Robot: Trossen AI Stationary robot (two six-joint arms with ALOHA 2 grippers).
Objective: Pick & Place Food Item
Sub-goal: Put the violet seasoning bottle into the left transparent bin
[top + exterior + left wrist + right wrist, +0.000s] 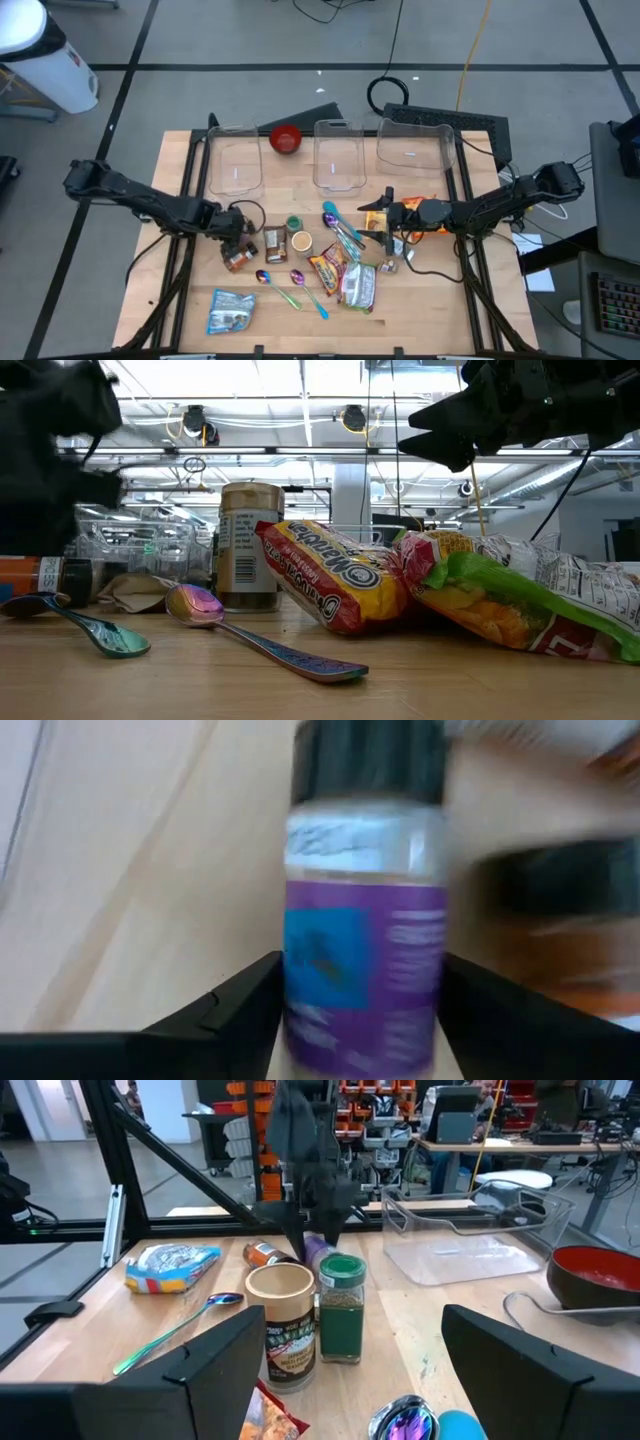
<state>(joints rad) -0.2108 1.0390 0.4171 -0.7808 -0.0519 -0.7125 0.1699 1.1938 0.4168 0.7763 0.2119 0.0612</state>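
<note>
The left gripper (pixel 243 235) hung low over the table (pixel 420 315), its fingers (pixel 225 1010) standing apart on either side of a purple-labelled spice jar (pixel 365 910), apparently holding it. The jar lay between them, with a dark cap, a clear shoulder and a purple label carrying a blue panel. The right gripper (pixel 388 232) waited wide open, the green-lidded spice jar (pixel 342 1320) and a tan-capped jar (pixel 280 1325) ahead of it.

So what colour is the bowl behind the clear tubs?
Red, clearest in the high view: the bowl sits between two tubs.
</note>
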